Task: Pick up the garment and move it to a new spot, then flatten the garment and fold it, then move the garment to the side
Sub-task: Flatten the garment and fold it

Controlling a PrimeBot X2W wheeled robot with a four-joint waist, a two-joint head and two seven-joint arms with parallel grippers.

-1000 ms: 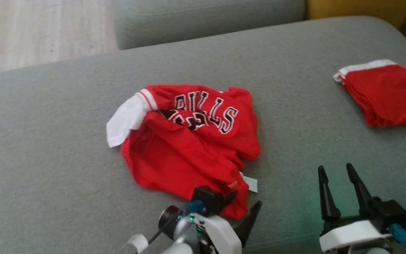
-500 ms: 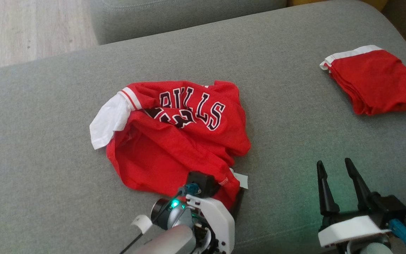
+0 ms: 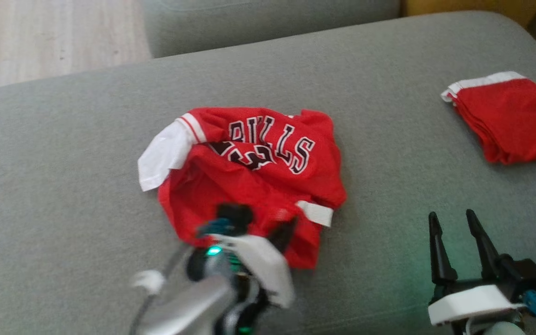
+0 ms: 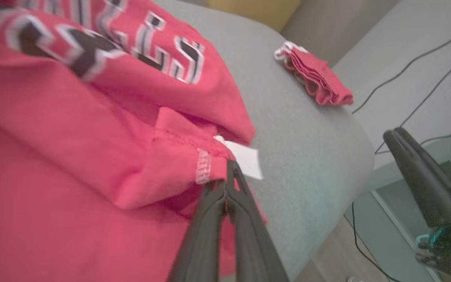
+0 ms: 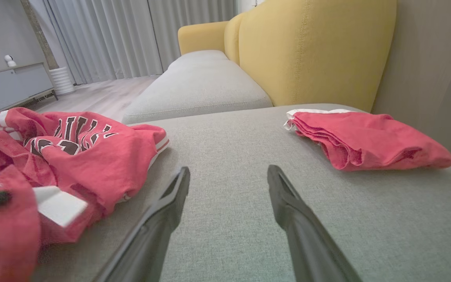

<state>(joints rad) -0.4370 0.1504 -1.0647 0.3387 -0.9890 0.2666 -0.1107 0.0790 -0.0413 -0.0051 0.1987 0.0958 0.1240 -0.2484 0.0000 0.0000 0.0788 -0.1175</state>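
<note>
Pinching red jersey [image 3: 258,186] hem: left claw [image 4: 229,168], clamped tight; right claw [image 3: 452,216] spread wide over grey cushion [image 3: 389,135].

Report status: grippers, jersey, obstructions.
Left gripper shut on red jersey hem. Right gripper open over the cushion. Folded red garment far right, not in the way.

A folded red cloth [image 3: 510,116] with a white band along its far edge lay near the right end of a broad grey seat cushion [image 3: 86,153]. Beyond that cushion sat a second grey cushion [image 5: 198,86], with a yellow backrest [image 5: 311,51] rising beside it. Pale wooden floor [image 3: 40,37] ran past them towards long light curtains [image 5: 131,35], a white ribbed cylinder [image 5: 62,80] and a low grey cabinet [image 5: 10,86]. Thin dark cables [image 4: 405,66] trailed over a pale surface beside the seat.
</note>
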